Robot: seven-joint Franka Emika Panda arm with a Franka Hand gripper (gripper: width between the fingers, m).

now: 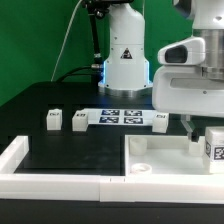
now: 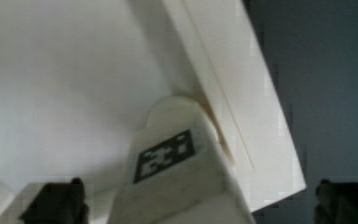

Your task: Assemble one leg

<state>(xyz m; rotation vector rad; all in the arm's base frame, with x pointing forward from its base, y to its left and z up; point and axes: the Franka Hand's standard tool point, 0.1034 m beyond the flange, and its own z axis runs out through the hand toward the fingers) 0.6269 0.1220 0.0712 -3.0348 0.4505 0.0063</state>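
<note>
One leg (image 2: 179,160), a small white block with a black-and-white marker, stands on the large white panel (image 2: 69,70) against its raised rim. It also shows in the exterior view (image 1: 213,146) at the panel's (image 1: 165,158) right end. My gripper (image 1: 200,132) hangs over it. In the wrist view the gripper (image 2: 199,203) is open, with the leg between its two dark fingertips (image 2: 55,202) and a gap on each side. Three more legs stand on the black table: two (image 1: 52,120) (image 1: 78,121) at the exterior view's left and one (image 1: 158,118) by the marker board.
The marker board (image 1: 120,117) lies on the table in front of the robot's base (image 1: 125,60). A white L-shaped rail (image 1: 22,155) runs along the table's front and the exterior view's left.
</note>
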